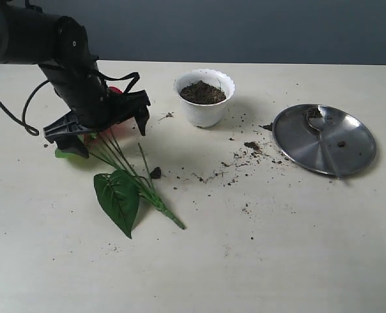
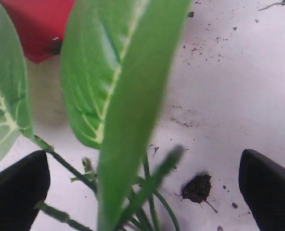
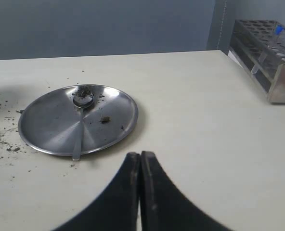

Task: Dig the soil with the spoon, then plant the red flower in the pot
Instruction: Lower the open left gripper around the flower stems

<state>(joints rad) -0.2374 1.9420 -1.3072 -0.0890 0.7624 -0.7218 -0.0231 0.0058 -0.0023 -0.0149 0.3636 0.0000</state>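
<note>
Pickup in hand: left gripper (image 1: 108, 134), fingers (image 1: 68, 138) apart, hangs over the red flower (image 1: 118, 195) lying on the counter (image 1: 278, 248) at left of frame, its stems likely next to be clamped; right gripper (image 3: 141, 159) fingers (image 3: 151, 192) together.

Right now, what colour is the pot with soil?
The pot is white; the exterior view shows it best.

We saw round steel plate (image 1: 359, 153) on cream table (image 1: 278, 261). We noted metal tube rack (image 3: 282, 84) near table's edge, blue-capped tube (image 3: 278, 30) standing in it.
</note>
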